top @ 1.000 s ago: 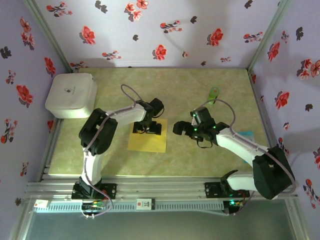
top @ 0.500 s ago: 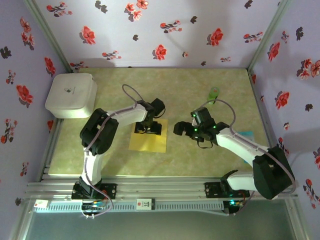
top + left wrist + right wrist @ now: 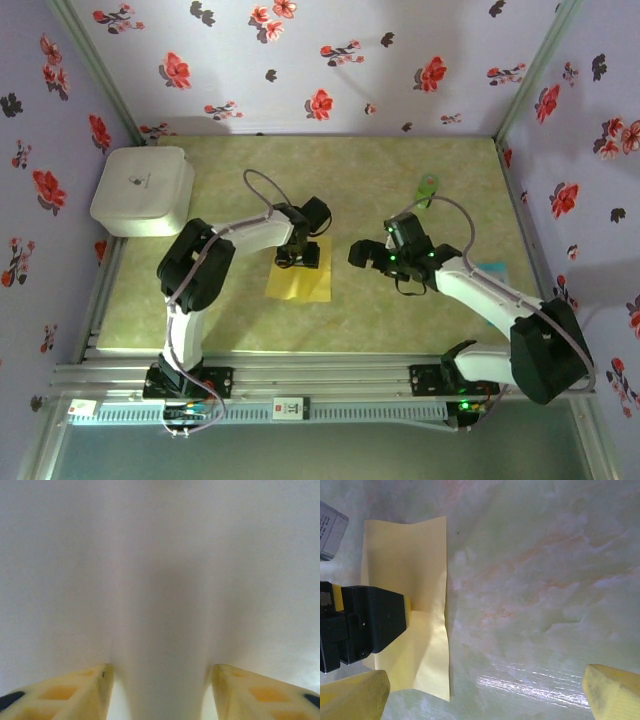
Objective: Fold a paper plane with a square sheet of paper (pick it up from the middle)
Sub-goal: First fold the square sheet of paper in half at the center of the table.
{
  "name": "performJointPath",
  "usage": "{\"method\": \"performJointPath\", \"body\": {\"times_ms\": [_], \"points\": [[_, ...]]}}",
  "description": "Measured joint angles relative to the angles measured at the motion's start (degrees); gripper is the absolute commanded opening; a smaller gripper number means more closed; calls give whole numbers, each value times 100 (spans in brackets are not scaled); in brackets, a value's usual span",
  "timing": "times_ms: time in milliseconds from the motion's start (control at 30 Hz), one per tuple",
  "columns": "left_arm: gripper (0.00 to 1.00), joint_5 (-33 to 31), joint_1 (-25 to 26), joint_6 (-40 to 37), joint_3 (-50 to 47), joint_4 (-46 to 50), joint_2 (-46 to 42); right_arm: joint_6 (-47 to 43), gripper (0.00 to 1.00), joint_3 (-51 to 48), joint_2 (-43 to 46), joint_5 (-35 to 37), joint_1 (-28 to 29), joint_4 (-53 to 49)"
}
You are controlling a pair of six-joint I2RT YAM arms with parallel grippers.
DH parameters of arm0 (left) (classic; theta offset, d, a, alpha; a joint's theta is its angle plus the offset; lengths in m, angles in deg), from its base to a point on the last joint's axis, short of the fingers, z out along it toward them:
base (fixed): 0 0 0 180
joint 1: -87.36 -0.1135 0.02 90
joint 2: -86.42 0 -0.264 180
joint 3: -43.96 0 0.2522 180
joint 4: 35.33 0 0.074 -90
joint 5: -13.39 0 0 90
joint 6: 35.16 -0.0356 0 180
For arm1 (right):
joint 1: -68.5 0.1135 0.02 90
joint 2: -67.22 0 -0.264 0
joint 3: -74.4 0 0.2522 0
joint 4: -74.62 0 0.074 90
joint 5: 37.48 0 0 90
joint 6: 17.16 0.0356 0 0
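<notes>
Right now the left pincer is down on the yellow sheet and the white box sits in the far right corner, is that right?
Not quite: the left pincer is down on the yellow sheet, but the white box sits in the far left corner, not the right, as the top external view shows.

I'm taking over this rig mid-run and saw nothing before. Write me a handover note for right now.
Left hand: planted on the middle of the square sheet of paper, jaws part-closed, paper humped between them; firm grip unconfirmed.
Right hand: open, over the table to the sheet's right, holding nothing.
Done: no finished fold; sheet on the table.
To do: lift it, fold the plane.
</notes>
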Motion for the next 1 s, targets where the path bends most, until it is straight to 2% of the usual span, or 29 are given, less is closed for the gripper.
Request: {"method": "performJointPath", "body": {"times_ms": [300, 467, 600, 767, 1000], "points": [[37, 240, 26, -66, -9, -262, -238, 20, 99, -11, 450, 529, 0, -103], [36, 632, 26, -39, -94, -636, -601, 129, 99, -24, 553, 1220, -11, -446], [36, 1084, 26, 57, -140, -929, -667, 168, 99, -24, 516, 1613, -87, -951], [37, 1823, 24, 326, -282, -1434, -835, 197, 99, -24, 560, 1696, -157, -1106], [38, 2892, 20, 1307, -822, -3014, -1187, 321, 99, -83, 1102, 1523, -461, -990]]}}
